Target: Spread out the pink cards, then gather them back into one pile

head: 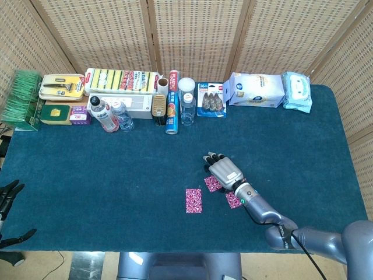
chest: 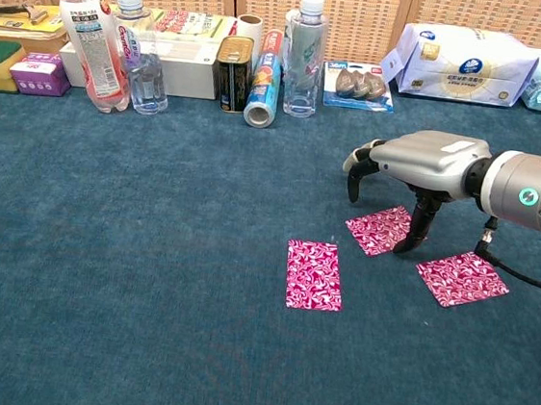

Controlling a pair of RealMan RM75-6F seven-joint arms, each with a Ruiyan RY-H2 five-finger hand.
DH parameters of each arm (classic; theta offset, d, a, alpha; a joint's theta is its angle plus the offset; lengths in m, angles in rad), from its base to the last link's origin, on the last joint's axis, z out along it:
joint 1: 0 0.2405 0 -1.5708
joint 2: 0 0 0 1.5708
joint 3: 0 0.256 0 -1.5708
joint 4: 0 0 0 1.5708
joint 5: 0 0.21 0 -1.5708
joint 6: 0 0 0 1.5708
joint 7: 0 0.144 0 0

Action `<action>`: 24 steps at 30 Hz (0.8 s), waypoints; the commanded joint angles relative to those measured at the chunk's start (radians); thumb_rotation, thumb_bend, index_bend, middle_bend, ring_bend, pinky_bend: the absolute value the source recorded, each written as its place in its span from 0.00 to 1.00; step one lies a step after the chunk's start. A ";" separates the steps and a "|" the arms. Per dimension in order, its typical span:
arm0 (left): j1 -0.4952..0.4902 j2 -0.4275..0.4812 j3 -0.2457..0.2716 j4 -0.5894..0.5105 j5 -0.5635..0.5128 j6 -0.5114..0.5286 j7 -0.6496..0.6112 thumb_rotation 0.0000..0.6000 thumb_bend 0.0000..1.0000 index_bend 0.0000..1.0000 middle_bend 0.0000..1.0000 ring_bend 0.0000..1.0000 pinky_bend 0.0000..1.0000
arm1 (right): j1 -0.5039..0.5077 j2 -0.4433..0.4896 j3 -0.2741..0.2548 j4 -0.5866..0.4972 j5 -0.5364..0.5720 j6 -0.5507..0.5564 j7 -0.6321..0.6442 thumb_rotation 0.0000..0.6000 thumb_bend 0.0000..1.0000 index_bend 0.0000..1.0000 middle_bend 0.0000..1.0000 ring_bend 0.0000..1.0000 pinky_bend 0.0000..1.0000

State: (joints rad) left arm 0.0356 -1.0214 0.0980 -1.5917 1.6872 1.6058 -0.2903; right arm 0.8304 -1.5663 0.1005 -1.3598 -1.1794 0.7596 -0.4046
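Three flat, rectangular pink cards with a swirled pattern lay apart on the napped teal cloth of the table [head: 87, 186]: the nearest card [chest: 314, 275] to the left, another card [chest: 462, 278] to the right, and a middle card [chest: 381, 229] slightly farther back. The right hand [chest: 427, 166], grey metal with dark fingertips, arched palm-down over the middle card, fingers spread and grasping nothing, its thumb tip at that card's right edge. The left hand [head: 8, 195] hung open off the table's near left edge. Along the far edge stood clear plastic bottles [chest: 91, 37], a can [chest: 233, 74] and soft wipe packs [chest: 467, 62].
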 commanded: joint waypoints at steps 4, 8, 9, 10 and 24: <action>0.000 0.000 0.001 -0.001 0.000 -0.001 0.002 1.00 0.07 0.00 0.00 0.00 0.00 | 0.000 -0.005 -0.005 0.012 -0.004 0.006 0.000 1.00 0.13 0.32 0.14 0.09 0.21; 0.000 0.000 0.000 -0.001 0.000 -0.001 0.001 1.00 0.07 0.00 0.00 0.00 0.00 | 0.002 -0.009 -0.007 0.021 -0.003 0.007 -0.002 1.00 0.14 0.33 0.14 0.09 0.21; 0.000 0.000 0.000 -0.001 0.000 0.000 0.000 1.00 0.07 0.00 0.00 0.00 0.00 | 0.002 -0.009 -0.007 0.022 -0.003 0.007 -0.001 1.00 0.15 0.33 0.14 0.09 0.21; 0.000 0.000 0.000 -0.001 0.000 0.000 -0.001 1.00 0.07 0.00 0.00 0.00 0.00 | 0.002 -0.009 -0.008 0.023 -0.003 0.007 -0.001 1.00 0.15 0.33 0.14 0.09 0.21; 0.000 0.000 0.001 0.001 0.002 0.000 -0.001 1.00 0.07 0.00 0.00 0.00 0.00 | 0.006 -0.018 -0.019 0.033 -0.008 0.003 0.002 1.00 0.16 0.35 0.14 0.09 0.22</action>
State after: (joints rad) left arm 0.0353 -1.0216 0.0994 -1.5911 1.6888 1.6061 -0.2915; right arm 0.8362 -1.5842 0.0819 -1.3270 -1.1875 0.7625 -0.4024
